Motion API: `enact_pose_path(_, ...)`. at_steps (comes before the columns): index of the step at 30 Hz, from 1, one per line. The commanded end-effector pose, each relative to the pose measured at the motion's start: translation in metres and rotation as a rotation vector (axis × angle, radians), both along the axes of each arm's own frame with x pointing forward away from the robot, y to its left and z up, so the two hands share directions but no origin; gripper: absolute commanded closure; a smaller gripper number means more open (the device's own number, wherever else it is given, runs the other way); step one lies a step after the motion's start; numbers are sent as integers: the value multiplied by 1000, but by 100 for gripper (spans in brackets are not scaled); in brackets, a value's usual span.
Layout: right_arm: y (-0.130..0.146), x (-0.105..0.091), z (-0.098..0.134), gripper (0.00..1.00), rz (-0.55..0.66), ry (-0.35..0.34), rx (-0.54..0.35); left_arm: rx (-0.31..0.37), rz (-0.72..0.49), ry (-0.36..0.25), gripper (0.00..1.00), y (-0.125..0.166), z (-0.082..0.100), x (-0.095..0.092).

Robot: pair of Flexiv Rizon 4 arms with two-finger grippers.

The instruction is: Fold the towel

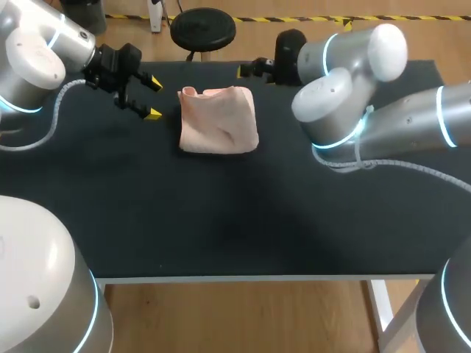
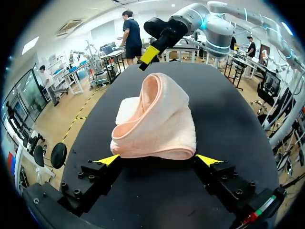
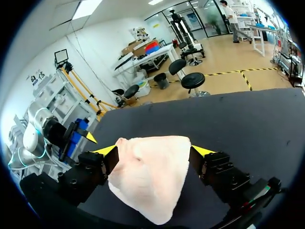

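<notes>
Folded, rumpled peach towel [image 1: 218,120] lies on the black table [image 1: 221,220], just ahead of the left gripper [image 2: 158,160], whose fingers are spread wide. The right gripper [image 3: 153,150] is likewise spread, and the towel shows between its fingers.

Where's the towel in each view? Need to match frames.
Head: towel, far middle of the table.
Left wrist: just ahead of the left pincer.
Right wrist: ahead of the right pincer, seen between its fingers.
Shared landmark: the black table.

Black table [image 1: 243,220], pink towel [image 1: 218,120] on it
</notes>
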State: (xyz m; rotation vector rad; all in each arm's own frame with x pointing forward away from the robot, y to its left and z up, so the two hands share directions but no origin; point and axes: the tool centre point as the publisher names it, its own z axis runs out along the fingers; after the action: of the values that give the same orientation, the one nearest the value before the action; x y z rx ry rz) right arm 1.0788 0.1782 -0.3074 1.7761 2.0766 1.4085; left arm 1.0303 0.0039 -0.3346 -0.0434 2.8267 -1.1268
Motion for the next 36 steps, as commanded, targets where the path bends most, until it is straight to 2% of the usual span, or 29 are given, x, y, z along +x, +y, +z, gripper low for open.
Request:
enact_pose_path(1, 0, 16, -3, 53, -8, 10, -37, -2, 0, -2, 0, 0, 0, -1)
enact_pose_path(2, -2, 18, -5, 89, -8, 9, -35, -2, 0, -2, 0, 0, 0, -1)
enact_pose_path(3, -4, 20, -6, 100, -18, 7, -33, -2, 0, -2, 0, 0, 0, -1)
enact_pose_path(6, -6, 24, -13, 100, -27, -2, -60, -2, 0, -2, 0, 0, 0, -1)
enact_pose_path(10, 2, 28, -32, 100, 3, -9, -138, -2, 0, -2, 0, 0, 0, -1)
enact_pose_path(16, 26, 19, -58, 100, 122, 53, -145, -2, 0, -2, 0, 0, 0, -1)
enact_pose_path(23, 64, -23, -59, 100, 338, 114, -106, -2, 0, -2, 0, 0, 0, -1)
enact_pose_path(28, 83, -54, -60, 100, 417, 167, -96, -2, 0, -2, 0, 0, 0, -1)
enact_pose_path(32, 102, -87, -62, 100, 496, 194, -101, -2, 0, -2, 0, 0, 0, -1)
enact_pose_path(36, 119, -105, -64, 100, 557, 208, -94, -2, 0, -2, 0, 0, 0, -1)
